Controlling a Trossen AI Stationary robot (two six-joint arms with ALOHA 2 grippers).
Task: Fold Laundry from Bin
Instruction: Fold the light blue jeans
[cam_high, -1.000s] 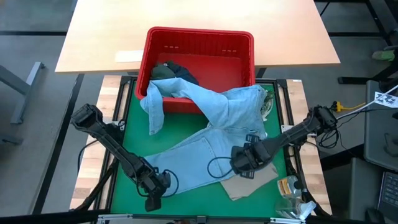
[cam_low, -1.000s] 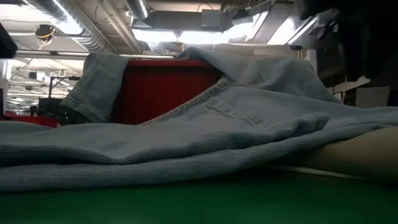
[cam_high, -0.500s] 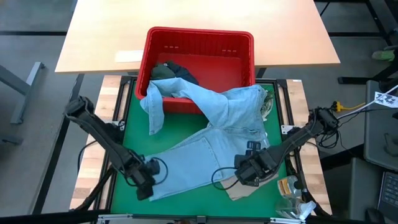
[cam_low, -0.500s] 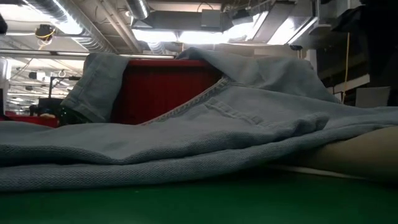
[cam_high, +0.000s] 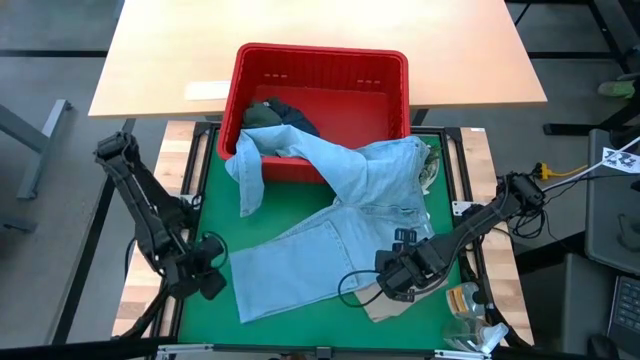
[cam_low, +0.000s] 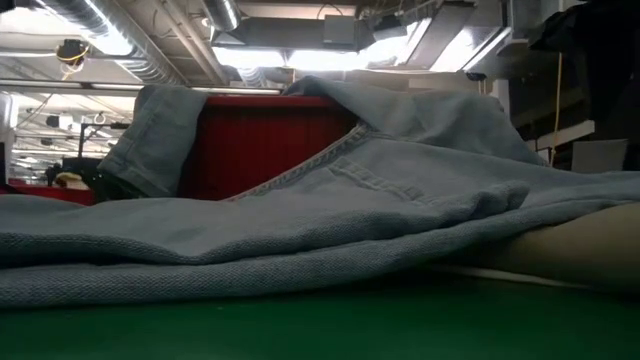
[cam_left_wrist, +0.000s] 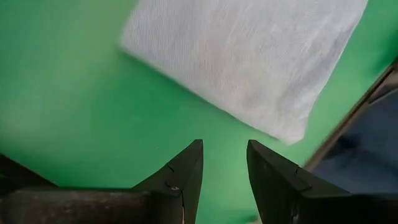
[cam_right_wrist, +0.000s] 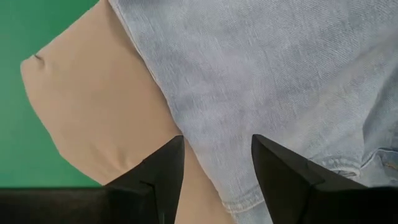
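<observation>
A light blue denim garment (cam_high: 330, 230) lies spread on the green mat (cam_high: 205, 190). One leg is draped over the front rim of the red bin (cam_high: 320, 58), and the other leg's end (cam_left_wrist: 249, 62) lies flat near the front. Dark garments (cam_high: 275, 115) lie inside the bin. A beige garment (cam_right_wrist: 93, 106) sticks out from under the denim at the near right. My left gripper (cam_left_wrist: 224, 149) hangs open over bare mat, left of that leg end. My right gripper (cam_right_wrist: 217, 140) hangs open, pointing down over the edge where the denim overlaps the beige cloth.
A tan table (cam_high: 320, 25) stands behind the bin. Small bottles and clutter (cam_high: 465, 305) sit off the mat's near right corner. A patterned cloth (cam_high: 432, 170) peeks out beside the denim at the right. Bare green mat shows along the left side.
My left gripper has swung away from the denim leg's near end toward the table's left edge, rising a little and rolling about its own axis. The leg end stays flat on the mat. My right gripper has shifted slightly toward the near edge.
</observation>
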